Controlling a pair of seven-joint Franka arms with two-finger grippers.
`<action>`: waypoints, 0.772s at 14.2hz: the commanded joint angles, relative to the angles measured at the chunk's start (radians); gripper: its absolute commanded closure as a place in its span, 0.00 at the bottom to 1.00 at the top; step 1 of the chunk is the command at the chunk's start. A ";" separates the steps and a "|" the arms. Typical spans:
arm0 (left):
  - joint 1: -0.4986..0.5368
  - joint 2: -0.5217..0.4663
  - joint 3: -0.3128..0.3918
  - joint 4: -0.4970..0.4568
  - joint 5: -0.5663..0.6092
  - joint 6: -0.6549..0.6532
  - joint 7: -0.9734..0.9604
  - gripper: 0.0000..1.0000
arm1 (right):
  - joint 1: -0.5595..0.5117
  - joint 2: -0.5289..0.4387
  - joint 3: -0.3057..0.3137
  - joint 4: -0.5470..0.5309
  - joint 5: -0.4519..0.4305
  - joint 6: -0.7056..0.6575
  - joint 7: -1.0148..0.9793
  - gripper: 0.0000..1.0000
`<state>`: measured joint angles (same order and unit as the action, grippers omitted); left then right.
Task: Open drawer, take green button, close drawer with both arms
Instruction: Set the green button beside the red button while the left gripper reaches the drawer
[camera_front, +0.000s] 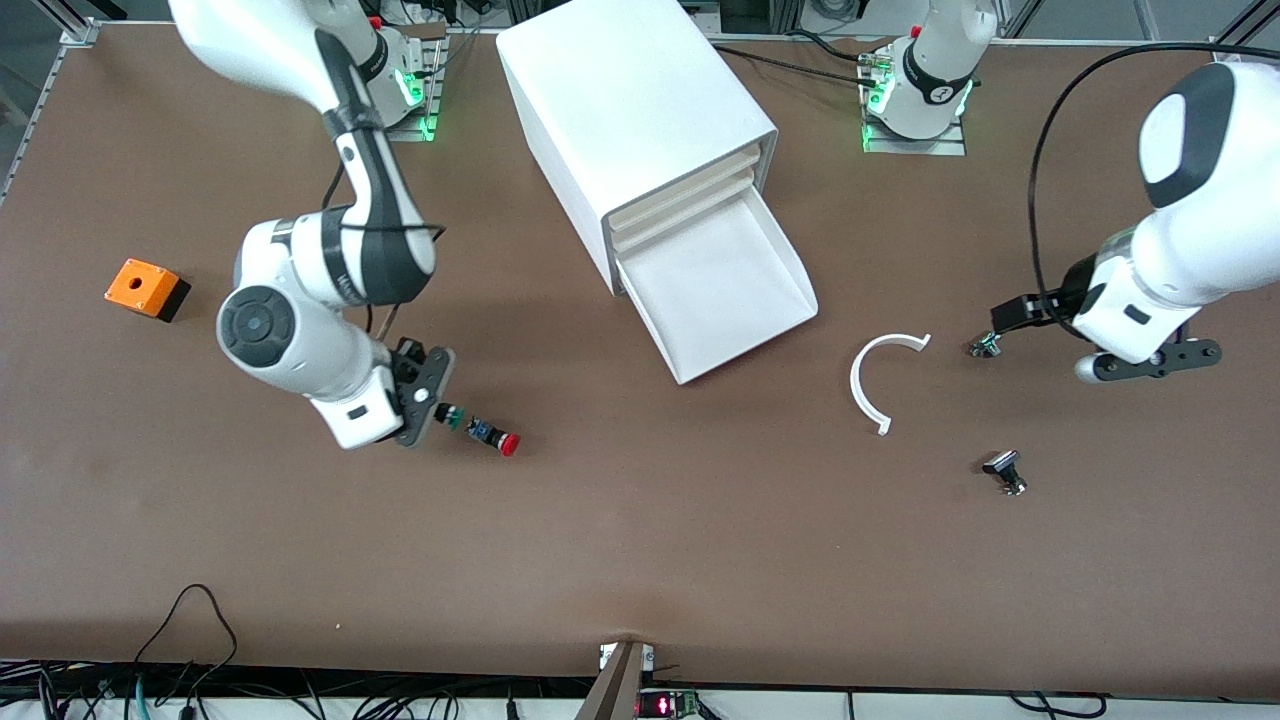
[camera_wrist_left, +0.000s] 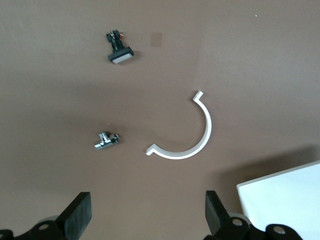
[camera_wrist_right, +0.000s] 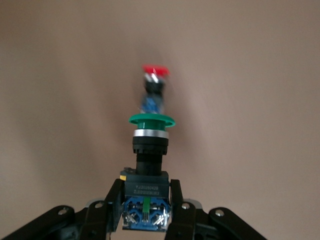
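The right gripper (camera_wrist_right: 145, 212) is clamping its jaws on the green-capped button (camera_wrist_right: 149, 155) over the table (camera_front: 640, 560), beside the red-capped button (camera_front: 497, 438). The left gripper (camera_wrist_left: 145, 212), jaws apart, is moving near a white curved strip (camera_front: 880, 375). The drawer (camera_front: 720, 290) is standing open and apparently empty, so closing remains. The cabinet's (camera_front: 630, 110) other drawer fronts are barely showing.

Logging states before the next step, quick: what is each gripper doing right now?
Left gripper: jaws open, empty, over the bare table near the white curved piece.
Right gripper: jaws shut on the green button.
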<state>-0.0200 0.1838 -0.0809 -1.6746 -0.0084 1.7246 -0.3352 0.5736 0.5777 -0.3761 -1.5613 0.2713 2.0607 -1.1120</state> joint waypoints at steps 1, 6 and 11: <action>-0.037 0.054 -0.019 -0.023 0.010 0.096 -0.154 0.00 | -0.052 0.023 0.013 -0.078 0.012 0.155 -0.136 0.70; -0.115 0.135 -0.057 -0.100 0.010 0.327 -0.407 0.00 | -0.224 0.100 0.126 -0.112 0.083 0.243 -0.204 0.70; -0.210 0.258 -0.057 -0.188 0.014 0.642 -0.597 0.00 | -0.241 0.136 0.140 -0.111 0.126 0.253 -0.230 0.55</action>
<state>-0.2003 0.4039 -0.1428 -1.8410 -0.0084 2.2815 -0.8607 0.3435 0.7116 -0.2556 -1.6671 0.3508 2.2961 -1.3145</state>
